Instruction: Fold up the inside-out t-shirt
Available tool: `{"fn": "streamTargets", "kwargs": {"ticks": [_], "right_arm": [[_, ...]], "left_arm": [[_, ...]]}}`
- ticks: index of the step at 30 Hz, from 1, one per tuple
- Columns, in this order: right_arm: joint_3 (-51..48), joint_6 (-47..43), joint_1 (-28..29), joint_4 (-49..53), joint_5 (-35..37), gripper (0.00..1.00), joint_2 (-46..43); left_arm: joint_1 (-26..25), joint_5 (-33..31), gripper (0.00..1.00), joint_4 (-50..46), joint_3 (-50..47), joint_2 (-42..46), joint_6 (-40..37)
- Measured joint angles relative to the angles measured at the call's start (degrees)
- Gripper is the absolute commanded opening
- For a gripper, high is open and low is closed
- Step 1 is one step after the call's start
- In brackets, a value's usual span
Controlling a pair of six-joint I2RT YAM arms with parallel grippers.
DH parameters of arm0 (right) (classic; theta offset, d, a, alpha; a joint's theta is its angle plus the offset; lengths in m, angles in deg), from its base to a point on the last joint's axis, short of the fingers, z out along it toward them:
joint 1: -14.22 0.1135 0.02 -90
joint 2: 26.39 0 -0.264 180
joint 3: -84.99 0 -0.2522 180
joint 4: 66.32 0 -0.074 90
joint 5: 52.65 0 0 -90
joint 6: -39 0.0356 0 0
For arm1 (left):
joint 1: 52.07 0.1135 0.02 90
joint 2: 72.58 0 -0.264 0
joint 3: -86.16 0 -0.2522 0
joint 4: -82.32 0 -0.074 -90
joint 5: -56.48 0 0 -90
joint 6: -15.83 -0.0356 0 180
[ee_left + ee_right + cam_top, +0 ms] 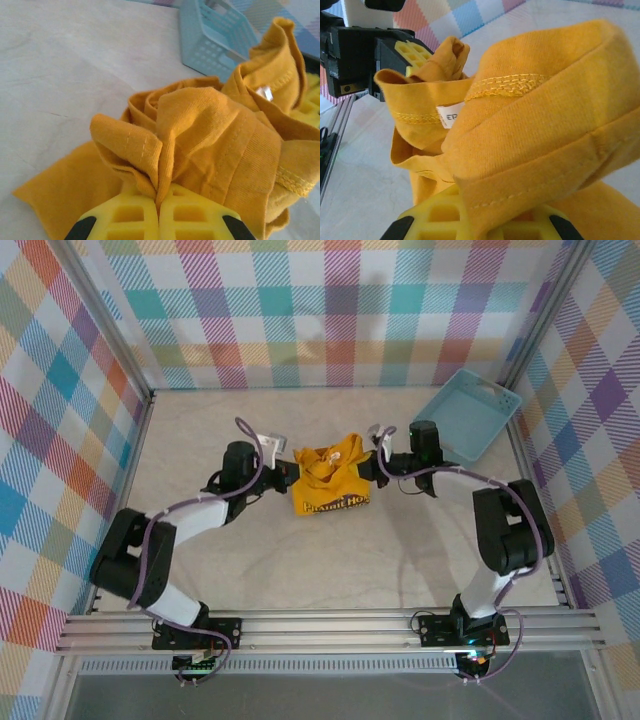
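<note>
Plaid walls (330,310) ring the tabletop (400,560); left jaws and right jaws both pinch the bunched inside-out t-shirt (328,480), light blue basket (468,415) well apart, far right.

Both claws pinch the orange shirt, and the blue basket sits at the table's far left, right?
No: the top view shows the basket at the far right of the table. The left claw and right claw do pinch the shirt.
</note>
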Motion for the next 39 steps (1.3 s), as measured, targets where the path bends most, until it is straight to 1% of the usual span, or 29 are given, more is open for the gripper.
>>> {"fn": "streamTargets", "kwargs": {"ticks": [4,9,14,17,23,27,28,31,32,33,34,35,39], "right_arm": [[3.89,3.3,-0.74,3.8,1.51,0.0,3.48],[7.98,6.32,-1.25,7.72,2.91,0.0,7.89],[9.42,9.33,-1.62,10.23,5.77,0.0,10.27],[10.25,11.3,-1.86,11.26,7.1,0.0,11.58],[13.14,14.56,-1.99,14.99,12.09,0.17,13.7],[13.11,15.91,-1.99,16.33,15.28,0.35,13.64],[13.11,15.72,-1.99,16.65,16.15,0.38,13.46],[13.09,15.41,-2.16,18.18,18.12,0.46,11.98],[13.09,15.34,-2.27,18.71,18.56,0.49,11.23],[13.09,15.34,-2.47,19.28,19.17,0.54,10.14],[13.09,15.32,-2.71,19.85,19.76,0.57,8.96],[13.09,15.17,-2.97,20.28,20.28,0.57,7.89],[12.13,15.15,-3.72,20.9,22.27,0.54,2.4]], "left_arm": [[1.81,-0.22,0.0,-3.82,5.73,-5.81,3.08],[2.32,-0.44,0.0,-7.39,9.51,-11.17,6.08],[2.32,-1.27,0.02,-11.08,12.52,-14.75,7.52],[2.32,-2.21,0.05,-13.18,13.84,-15.96,8.2],[2.32,-4.24,0.18,-17.22,16.76,-17.57,8.9],[2.32,-6.19,0.25,-19.54,17.22,-17.64,9.88],[2.32,-7.04,0.26,-20.24,17.22,-17.55,10.08],[2.32,-9.88,0.35,-22.73,17.14,-16.17,10.69],[2.32,-11.17,0.36,-23.37,16.81,-14.99,11.15],[2.32,-12.57,0.37,-23.93,16.24,-13.27,11.65],[2.32,-14.05,0.37,-24.48,15.45,-10.99,12.24],[2.27,-15.32,0.37,-25.22,14.95,-8.94,12.76],[0.33,-22.4,0.41,-28.35,14.56,0.0,14.1]]}}
